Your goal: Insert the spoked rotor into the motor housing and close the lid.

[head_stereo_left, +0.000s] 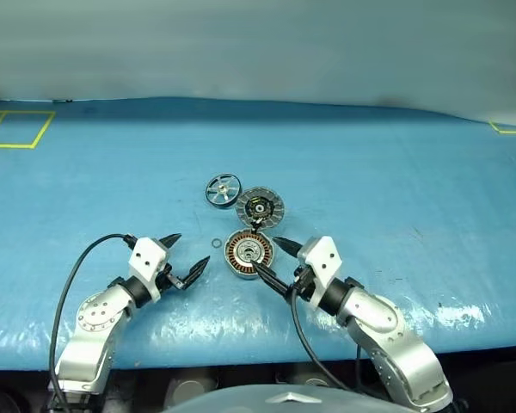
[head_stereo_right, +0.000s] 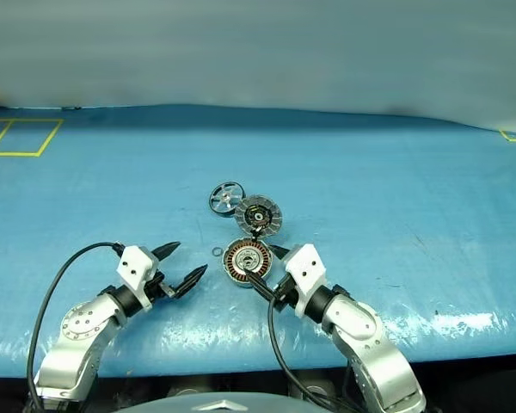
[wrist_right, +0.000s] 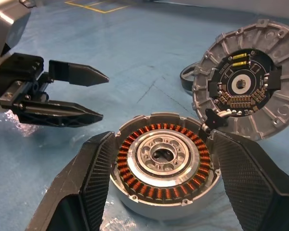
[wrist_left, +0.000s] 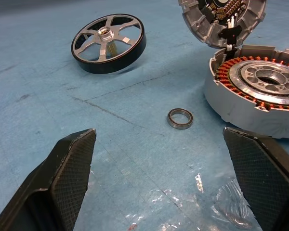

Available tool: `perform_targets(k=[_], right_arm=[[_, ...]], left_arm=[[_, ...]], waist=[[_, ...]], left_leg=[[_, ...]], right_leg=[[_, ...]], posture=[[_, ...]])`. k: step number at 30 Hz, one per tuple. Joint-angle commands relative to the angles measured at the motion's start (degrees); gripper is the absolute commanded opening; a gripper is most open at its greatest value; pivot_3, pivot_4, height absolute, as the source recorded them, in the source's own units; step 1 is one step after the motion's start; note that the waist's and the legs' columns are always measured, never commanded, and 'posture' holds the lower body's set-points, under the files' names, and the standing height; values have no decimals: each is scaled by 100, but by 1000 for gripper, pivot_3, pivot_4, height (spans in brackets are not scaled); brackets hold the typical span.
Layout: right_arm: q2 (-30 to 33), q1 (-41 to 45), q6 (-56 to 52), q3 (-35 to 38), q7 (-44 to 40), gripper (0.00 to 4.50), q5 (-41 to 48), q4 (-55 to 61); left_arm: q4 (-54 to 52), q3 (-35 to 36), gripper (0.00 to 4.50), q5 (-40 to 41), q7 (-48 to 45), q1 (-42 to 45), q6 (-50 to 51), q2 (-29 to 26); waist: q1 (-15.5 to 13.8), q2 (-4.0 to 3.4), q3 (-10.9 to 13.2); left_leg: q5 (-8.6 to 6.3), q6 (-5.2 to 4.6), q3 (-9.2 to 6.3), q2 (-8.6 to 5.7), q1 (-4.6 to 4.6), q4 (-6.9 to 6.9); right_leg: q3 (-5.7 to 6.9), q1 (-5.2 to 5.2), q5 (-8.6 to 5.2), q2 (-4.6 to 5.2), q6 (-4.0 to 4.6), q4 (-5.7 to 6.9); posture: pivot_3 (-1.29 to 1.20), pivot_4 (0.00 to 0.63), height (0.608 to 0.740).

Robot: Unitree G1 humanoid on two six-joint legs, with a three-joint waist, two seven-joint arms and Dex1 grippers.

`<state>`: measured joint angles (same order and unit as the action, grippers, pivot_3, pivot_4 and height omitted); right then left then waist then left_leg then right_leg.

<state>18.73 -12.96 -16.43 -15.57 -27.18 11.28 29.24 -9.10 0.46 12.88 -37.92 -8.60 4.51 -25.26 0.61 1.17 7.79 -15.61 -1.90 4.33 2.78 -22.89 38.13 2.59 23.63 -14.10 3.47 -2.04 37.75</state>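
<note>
Blue sheeting covers the bench [head_stereo_left: 396,172] before us, with yellow tape outlines [head_stereo_left: 17,129] at its far corners. Our right tool [head_stereo_left: 268,258] has its fingers spread apart, one over the near rim of the motor housing [head_stereo_left: 247,253] and the other just outside it; from the right wrist view we cannot tell whether the pads touch its silver wall. The housing sits upright on the bench, its ring of copper windings open to view. Our left tool [head_stereo_left: 187,256] is also spread wide and holds nothing, down at the sheeting just to the left of the housing and pointing toward it. Between the left tool and the housing lies a small metal ring [wrist_left: 179,118], flat on the sheeting. Just beyond the housing the lid [head_stereo_left: 261,207] leans tilted, its lower edge meeting the housing's far rim, its dark centre facing us. Beside the lid, to its left, the spoked rotor [head_stereo_left: 223,190] rests on the bench.
</note>
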Motion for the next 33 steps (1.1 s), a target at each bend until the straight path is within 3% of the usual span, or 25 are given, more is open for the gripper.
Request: perform_targets(k=[1, 9, 25, 33], right_arm=[[-73, -185, 520, 116, 20, 3423, -25, -218], [-86, -449, 1048, 184, -87, 3423, -22, -378], [-159, -819, 1875, 105, 115, 3423, -492, -822], [-171, -698, 1829, 148, 146, 3465, -522, -888]], left_arm=[[282, -25, 4500, -74, -187, 273, -176, -145], [1372, -358, 4500, -136, -736, 1272, -249, -123], [2559, -834, 4500, -598, -1051, 2158, -499, 20], [2782, -915, 1883, -805, -1126, 2086, -600, -97]], waist=[[-11, -1, 1], [-12, 0, 1], [-19, 2, 0], [-15, 3, -4]], left_leg=[[0, 0, -1, 1, 0, 2], [0, -1, 3, -2, -1, 2], [0, -2, 4, -5, 2, 9], [0, -2, 5, -5, 18, 10]], right_leg=[[2, -1, -2, 0, 8, 2], [-5, 0, 20, 0, 8, 4], [-7, -6, 22, 0, 4, 9], [-9, -21, 23, 1, 3, 11]], posture=[[0, 150, 740], [0, 150, 740], [0, 150, 740], [0, 150, 740]])
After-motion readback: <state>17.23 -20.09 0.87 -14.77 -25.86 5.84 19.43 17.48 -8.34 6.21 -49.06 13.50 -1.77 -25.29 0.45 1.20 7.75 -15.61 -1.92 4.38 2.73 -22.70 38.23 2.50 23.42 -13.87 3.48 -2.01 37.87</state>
